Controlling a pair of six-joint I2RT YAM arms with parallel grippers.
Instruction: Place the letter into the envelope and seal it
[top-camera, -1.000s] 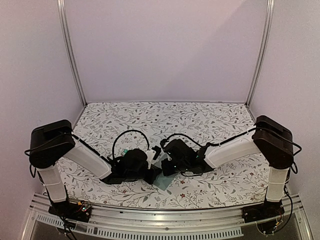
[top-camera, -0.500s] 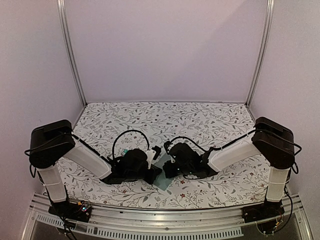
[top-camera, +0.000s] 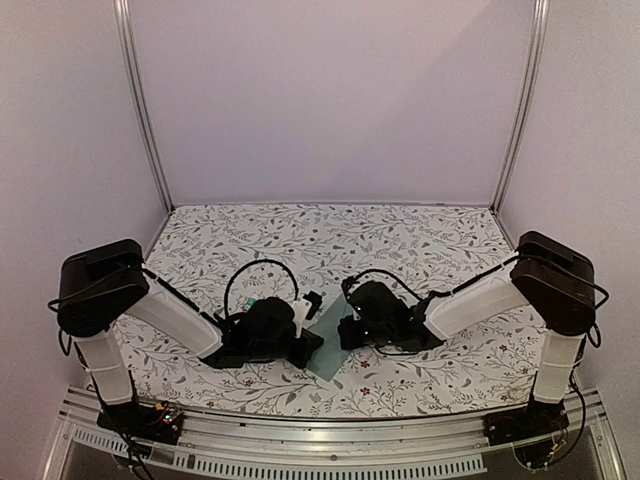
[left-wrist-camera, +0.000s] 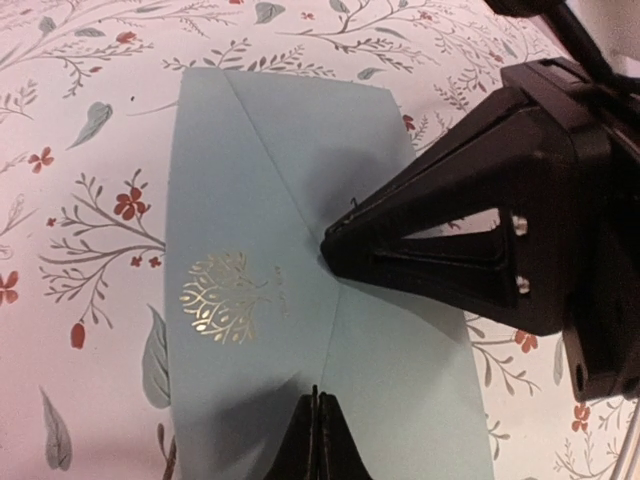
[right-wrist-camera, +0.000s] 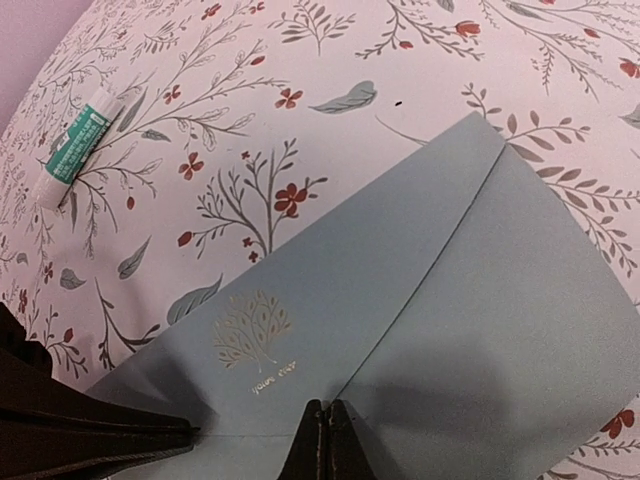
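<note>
The teal envelope (left-wrist-camera: 260, 200) lies flat on the floral table with its triangular flap folded down and a gold tree emblem on it. It also shows in the right wrist view (right-wrist-camera: 470, 300) and between the two grippers in the top view (top-camera: 325, 357). My left gripper (left-wrist-camera: 320, 402) is shut, with its tips on the flap's seam. My right gripper (right-wrist-camera: 327, 408) is shut, with its tips at the flap's seam. In the left wrist view the right gripper (left-wrist-camera: 330, 250) is a black wedge touching the flap's point. The letter is out of view.
A small white-and-teal glue stick (right-wrist-camera: 75, 145) lies on the table beyond the envelope, to the left. The left gripper's black body (right-wrist-camera: 80, 430) sits at the envelope's lower left corner. Metal frame posts (top-camera: 140, 110) stand at the table's back corners.
My right gripper has slid a little to the right, away from the left gripper, so more of the envelope shows between them. The left arm has not moved.
</note>
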